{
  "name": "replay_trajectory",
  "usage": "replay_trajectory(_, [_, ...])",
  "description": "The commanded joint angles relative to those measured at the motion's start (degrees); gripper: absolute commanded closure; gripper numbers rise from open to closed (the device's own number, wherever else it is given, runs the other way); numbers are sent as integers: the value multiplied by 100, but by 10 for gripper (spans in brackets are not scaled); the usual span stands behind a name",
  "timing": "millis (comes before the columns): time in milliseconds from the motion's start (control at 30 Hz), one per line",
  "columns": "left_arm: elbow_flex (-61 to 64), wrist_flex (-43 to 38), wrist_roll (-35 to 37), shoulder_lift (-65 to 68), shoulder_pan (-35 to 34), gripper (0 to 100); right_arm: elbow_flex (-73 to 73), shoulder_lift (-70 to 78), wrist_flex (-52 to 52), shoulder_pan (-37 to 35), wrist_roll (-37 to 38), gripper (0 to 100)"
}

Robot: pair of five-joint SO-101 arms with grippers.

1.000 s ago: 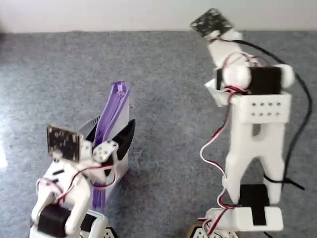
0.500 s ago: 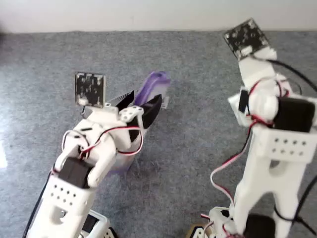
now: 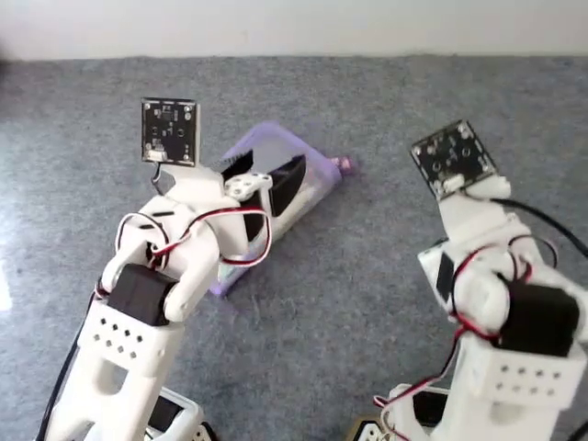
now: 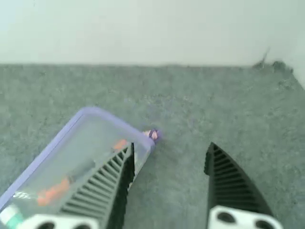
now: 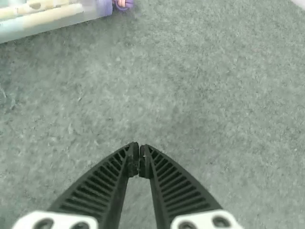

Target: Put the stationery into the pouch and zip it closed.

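The clear pouch [image 3: 276,179] with a purple rim lies flat on the grey carpet, its zipper pull [image 3: 344,165] pointing right. Inside the pouch [image 4: 71,167] I see a pen with orange ends and a dark middle, and a green-capped item. My left gripper [image 4: 170,150] is open; one finger [image 4: 114,191] lies over the pouch's end, the other stands apart on the carpet side. My right gripper [image 5: 138,160] is shut and empty, well above bare carpet, with the pouch [image 5: 43,14] and its pull [image 5: 121,4] farther off.
Grey carpet [image 3: 367,303] covers the whole table, bounded by a white wall [image 3: 294,28] at the back. The right arm [image 3: 478,276] stands to the right of the pouch, with open carpet between them.
The left arm swung forward and the pouch went from upright to lying flat, with the left gripper now open. The right arm drew back from the far edge toward the near side.
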Motion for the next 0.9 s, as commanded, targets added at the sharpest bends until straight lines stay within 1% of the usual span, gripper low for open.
replay_trajectory(0, [-295, 440, 9, -369, -26, 764, 176, -418, 233, 31, -62, 987])
replay_trajectory(67, [-259, 747, -18, -651, -26, 764, 290, -611, 233, 31, -62, 987])
replay_trajectory(133, [-110, 1020, -255, -985, -26, 765, 404, -804, 233, 31, -264, 987])
replay_trajectory(233, [391, 1187, -563, -1653, -26, 813, 615, -1059, 215, 13, -1204, 986])
replay_trajectory(400, [1270, 1196, -1090, -2857, -26, 991, 1187, -1314, -22, 13, -2664, 986])
replay_trajectory(567, [2114, 1231, -1134, -3727, -35, 987, 1820, -1613, -602, -13, -3640, 989])
replay_trajectory(600, [2264, 1231, -1134, -3851, -105, 987, 2022, -1710, -725, -13, -3780, 989])
replay_trajectory(700, [2774, 1196, -1134, -4123, -624, 987, 2760, -2255, -971, -13, -4070, 990])
replay_trajectory(800, [3292, 1196, -1143, -4378, -1178, 987, 3508, -3134, -1218, -13, -4255, 990])
replay_trajectory(867, [3547, 1196, -1143, -4563, -1398, 987, 4018, -3793, -1385, -4, -4273, 990])
